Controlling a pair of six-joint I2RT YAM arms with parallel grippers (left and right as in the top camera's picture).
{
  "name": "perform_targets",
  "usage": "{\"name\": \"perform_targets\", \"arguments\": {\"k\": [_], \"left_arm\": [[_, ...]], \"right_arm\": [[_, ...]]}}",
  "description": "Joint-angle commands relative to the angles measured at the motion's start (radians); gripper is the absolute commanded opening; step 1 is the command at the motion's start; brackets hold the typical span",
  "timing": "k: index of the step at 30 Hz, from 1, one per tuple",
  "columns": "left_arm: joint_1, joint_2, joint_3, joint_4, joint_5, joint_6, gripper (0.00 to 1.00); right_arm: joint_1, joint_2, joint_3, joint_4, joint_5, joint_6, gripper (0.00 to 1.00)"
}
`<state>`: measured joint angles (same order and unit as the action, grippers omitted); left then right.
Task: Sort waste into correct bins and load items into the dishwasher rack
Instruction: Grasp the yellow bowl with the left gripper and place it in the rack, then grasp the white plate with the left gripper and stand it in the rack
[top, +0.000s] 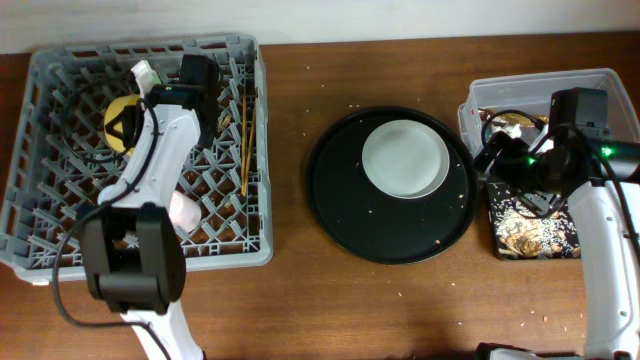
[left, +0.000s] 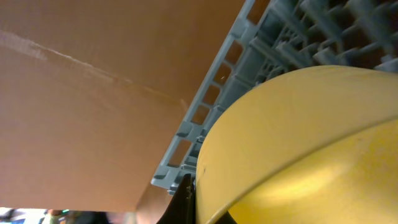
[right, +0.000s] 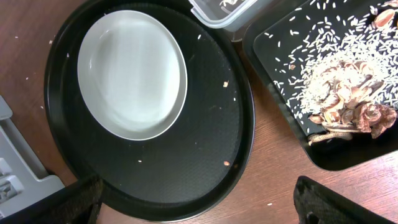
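Observation:
The grey dishwasher rack (top: 60, 240) stands at the left. My left gripper (top: 135, 120) is above its back part, shut on the rim of the yellow bowl (top: 118, 122), which fills the left wrist view (left: 298, 137). The chopsticks (top: 243, 140) and the pink cup (top: 185, 210) lie in the rack. The pale plate (top: 405, 160) sits on the round black tray and also shows in the right wrist view (right: 130, 74). My right gripper (top: 497, 170) is open and empty, hovering between that tray and the shallow black bin (top: 570, 240). Rice and brown scraps (right: 336, 81) lie in that bin. A gold-brown wrapper (top: 510, 120) lies in the clear tub (top: 480, 95). I cannot make out the blue cup or the tissue.
The large round black tray (top: 340, 200) lies in the middle of the table with a few crumbs on it, and it also shows in the right wrist view (right: 205, 143). Stray rice grains dot the wooden table around the bins. The left arm's cable loops over the rack.

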<state>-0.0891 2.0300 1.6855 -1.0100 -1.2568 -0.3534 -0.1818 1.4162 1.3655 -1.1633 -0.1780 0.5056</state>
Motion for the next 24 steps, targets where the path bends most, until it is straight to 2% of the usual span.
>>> {"name": "perform_targets", "arguments": {"k": [1, 8, 9, 10, 11, 12, 14, 17, 20, 22, 24], "left_arm": [[0.027, 0.087, -0.005, 0.000, -0.133, -0.016, 0.00], [0.024, 0.104, -0.005, -0.027, -0.070, -0.013, 0.00], [0.020, 0.104, -0.005, -0.037, -0.010, -0.013, 0.02], [0.018, 0.104, -0.005, -0.043, 0.096, -0.013, 0.17], [0.018, 0.104, -0.005, -0.052, 0.185, -0.013, 0.40], [0.016, 0.102, -0.004, -0.076, 0.222, -0.013, 0.43], [0.000, 0.082, 0.010, -0.131, 0.322, -0.013, 0.57], [-0.029, 0.022, 0.101, -0.223, 0.568, -0.013, 0.58], [-0.079, -0.052, 0.243, -0.286, 0.859, -0.006, 0.66], [-0.135, -0.081, 0.296, -0.252, 1.080, 0.010, 0.66], [-0.180, -0.080, 0.296, -0.205, 1.165, 0.010, 0.67]], "right_arm": [[-0.002, -0.016, 0.014, 0.000, 0.005, 0.008, 0.98], [-0.002, -0.016, 0.014, -0.004, 0.005, 0.008, 0.98], [-0.002, -0.016, 0.014, -0.004, 0.005, 0.008, 0.99], [-0.002, -0.016, 0.014, -0.004, 0.005, 0.008, 0.98], [-0.002, -0.016, 0.014, -0.004, 0.005, 0.008, 0.98], [-0.002, -0.016, 0.014, -0.005, 0.004, 0.008, 0.98], [-0.002, -0.016, 0.014, -0.005, -0.009, 0.008, 0.98], [-0.002, -0.016, 0.014, -0.004, -0.014, 0.008, 0.98], [-0.002, -0.016, 0.014, -0.005, -0.014, 0.008, 0.98], [-0.002, -0.016, 0.014, -0.004, -0.014, 0.008, 0.98], [-0.002, -0.015, 0.014, -0.004, -0.014, 0.008, 0.98]]}}
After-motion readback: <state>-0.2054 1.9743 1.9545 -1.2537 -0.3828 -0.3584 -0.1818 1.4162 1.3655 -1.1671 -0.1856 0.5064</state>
